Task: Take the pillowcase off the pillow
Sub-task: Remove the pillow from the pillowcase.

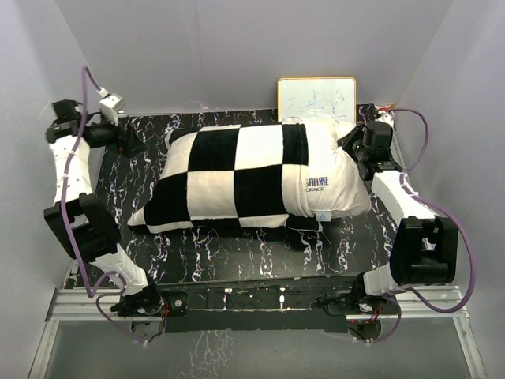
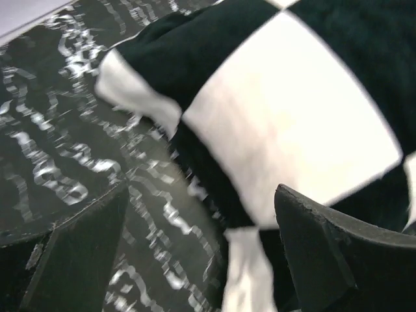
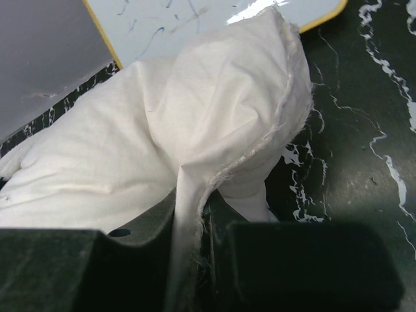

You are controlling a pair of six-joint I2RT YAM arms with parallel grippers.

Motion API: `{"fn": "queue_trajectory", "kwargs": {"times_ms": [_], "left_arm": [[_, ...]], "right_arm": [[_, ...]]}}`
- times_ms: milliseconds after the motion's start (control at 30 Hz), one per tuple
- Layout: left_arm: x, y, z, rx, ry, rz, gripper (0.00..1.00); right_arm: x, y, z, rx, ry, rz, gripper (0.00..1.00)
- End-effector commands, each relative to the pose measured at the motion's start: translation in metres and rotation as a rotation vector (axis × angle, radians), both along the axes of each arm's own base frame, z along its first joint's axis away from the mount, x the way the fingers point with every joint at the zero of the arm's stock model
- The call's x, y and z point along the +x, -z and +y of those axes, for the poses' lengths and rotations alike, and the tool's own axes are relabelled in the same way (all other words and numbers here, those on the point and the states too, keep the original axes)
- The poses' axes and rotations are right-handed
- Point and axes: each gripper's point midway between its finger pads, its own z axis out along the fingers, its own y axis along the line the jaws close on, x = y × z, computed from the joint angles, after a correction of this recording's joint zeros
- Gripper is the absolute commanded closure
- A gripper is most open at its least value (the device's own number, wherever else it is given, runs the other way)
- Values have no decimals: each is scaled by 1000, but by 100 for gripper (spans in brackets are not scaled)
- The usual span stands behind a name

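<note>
Marbled black table (image 1: 237, 253) bore the pillow (image 1: 335, 185); right gripper (image 3: 195, 244) pinched its corner, probably to anchor it, while left gripper (image 2: 201, 201) gaped beside the pillowcase (image 1: 229, 178), seemingly touching nothing.

Open table (image 1: 237, 253) before pillowcase (image 1: 229, 178); whiteboard (image 1: 316, 99) just behind pillow (image 1: 335, 189)

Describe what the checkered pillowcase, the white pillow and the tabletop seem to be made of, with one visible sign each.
The pillowcase: probably plush fabric, matte and soft-edged. The pillow: likely thin woven cloth over filling; it creases and shows a stitched seam. The tabletop: black marble-look surface with white veins, slightly glossy; stone or laminate, unclear.
</note>
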Motion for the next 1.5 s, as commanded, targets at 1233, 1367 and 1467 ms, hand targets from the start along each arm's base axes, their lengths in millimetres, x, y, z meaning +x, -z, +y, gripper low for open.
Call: {"fn": "queue_trajectory", "kwargs": {"times_ms": [1233, 1367, 1467], "left_arm": [[-112, 126, -165, 416, 589, 151, 70], [-111, 122, -166, 410, 581, 140, 63], [-108, 116, -167, 406, 556, 117, 41]], "right_arm": [[22, -55, 77, -263, -292, -84, 2], [9, -31, 126, -175, -441, -76, 2], [3, -29, 152, -30, -499, -106, 6]]}}
